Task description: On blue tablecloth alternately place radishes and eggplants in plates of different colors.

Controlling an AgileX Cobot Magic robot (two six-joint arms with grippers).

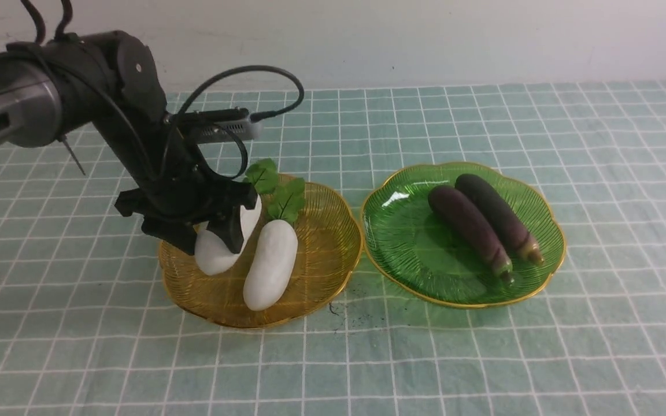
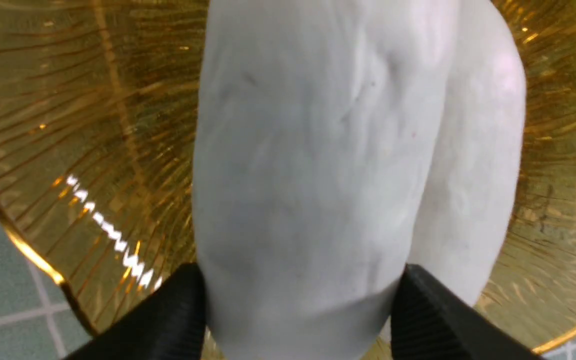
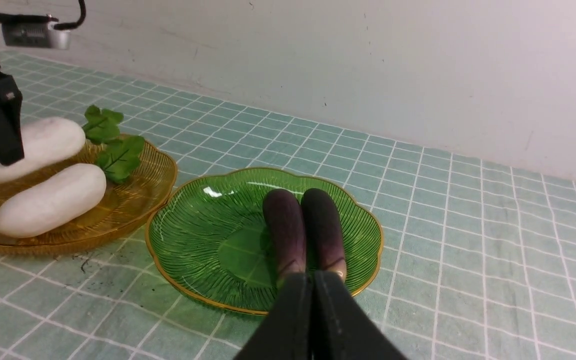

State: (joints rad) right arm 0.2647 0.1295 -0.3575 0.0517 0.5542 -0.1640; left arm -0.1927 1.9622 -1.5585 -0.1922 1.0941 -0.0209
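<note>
Left side, over amber plate [image 1: 327, 260]: one left gripper [image 1: 218, 228], closed around one held radish [image 1: 215, 254], with one fingertip against each side of white body.
Held radish: one, slanting from near left toward far right, above or within amber plate; contact with plate impossible to tell.
Inside amber plate, just right of held radish: one resting radish [image 1: 270, 266], lying lengthwise from near to far, leaning slightly right at far end.
Radishes in all: two, both white and oblong.
Leaves: two dark green clusters, one far-left cluster [image 1: 262, 175] and one nearer cluster [image 1: 285, 200], both at far ends of radishes.
Right of amber plate: one green plate [image 1: 402, 248], gold-rimmed and ribbed, close beside; touching of rims hard to tell.
Inside green plate, right half: two eggplants, side by side and slanting, stem tips toward near right; one left eggplant [image 1: 466, 222], purple, and one right eggplant [image 1: 498, 211], darker at far end.
Plates in all: two, one holding two eggplants, one with resting radish inside and held radish over or in it.
Right gripper [image 3: 313, 280]: one, fingers pressed together, gripping nothing.
Under both plates: one blue tablecloth [image 1: 628, 260], crossed by thin white lines.
Beyond far edge of cloth: one pale wall [image 1: 425, 40].
</note>
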